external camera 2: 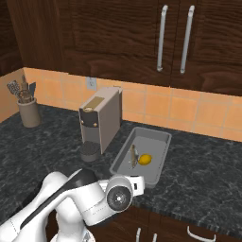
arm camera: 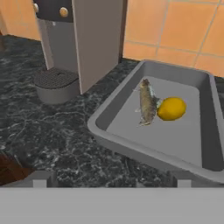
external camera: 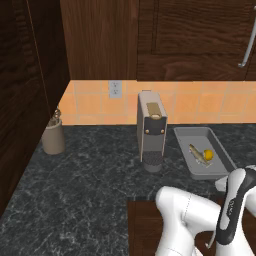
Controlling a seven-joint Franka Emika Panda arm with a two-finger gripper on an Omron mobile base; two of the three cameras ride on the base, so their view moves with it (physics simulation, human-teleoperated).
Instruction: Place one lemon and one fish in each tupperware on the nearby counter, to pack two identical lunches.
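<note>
A grey tupperware (arm camera: 118,109) sits on the dark marbled counter (arm camera: 52,131), right of the coffee machine. Inside it a slender tan fish (arm camera: 147,103) lies beside a yellow lemon (arm camera: 171,108), the two touching. The same tupperware (external camera 2: 160,139) with its fish (external camera 2: 133,156) and lemon (external camera 2: 144,159) appears in the right base view, and again as tupperware (external camera: 186,135), fish (external camera: 196,152) and lemon (external camera: 208,155) in the left base view. My gripper (arm camera: 111,178) hangs just before the tray's near rim, open wide, with nothing between its fingers.
A tall beige-and-grey coffee machine (external camera 2: 100,120) stands close to the tray's left side. A utensil holder (external camera: 53,136) sits at the far left by the dark side cabinet. Orange tiles back the counter, with wall cabinets and handles (external camera 2: 162,38) above. Bare counter stretches to the right (external camera 2: 208,175).
</note>
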